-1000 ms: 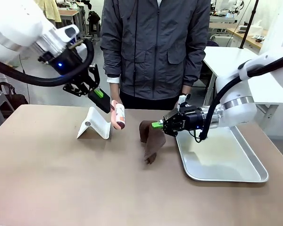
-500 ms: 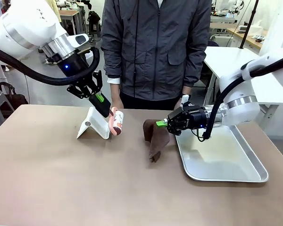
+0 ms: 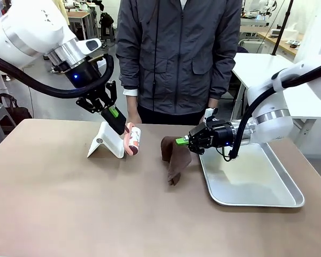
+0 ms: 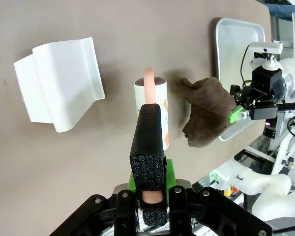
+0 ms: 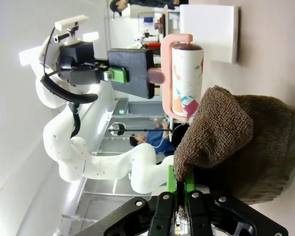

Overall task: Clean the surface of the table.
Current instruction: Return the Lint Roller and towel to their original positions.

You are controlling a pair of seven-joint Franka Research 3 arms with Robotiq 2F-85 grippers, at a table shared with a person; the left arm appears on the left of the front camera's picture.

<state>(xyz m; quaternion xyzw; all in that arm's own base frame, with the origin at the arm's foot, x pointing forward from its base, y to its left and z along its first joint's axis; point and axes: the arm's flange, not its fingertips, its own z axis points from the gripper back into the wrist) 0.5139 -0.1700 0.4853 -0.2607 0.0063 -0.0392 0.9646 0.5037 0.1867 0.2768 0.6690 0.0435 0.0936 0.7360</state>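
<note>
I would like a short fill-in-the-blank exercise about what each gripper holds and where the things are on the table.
1. The left gripper is shut on the handle of a ____ roller.
2. The right gripper holds a ____ cloth that hangs down to the table.
3. The silver tray lies on the robot's ____ side of the table.
4. Beside the roller stands a folded ____ stand.

Missing words: lint; brown; right; white
</note>
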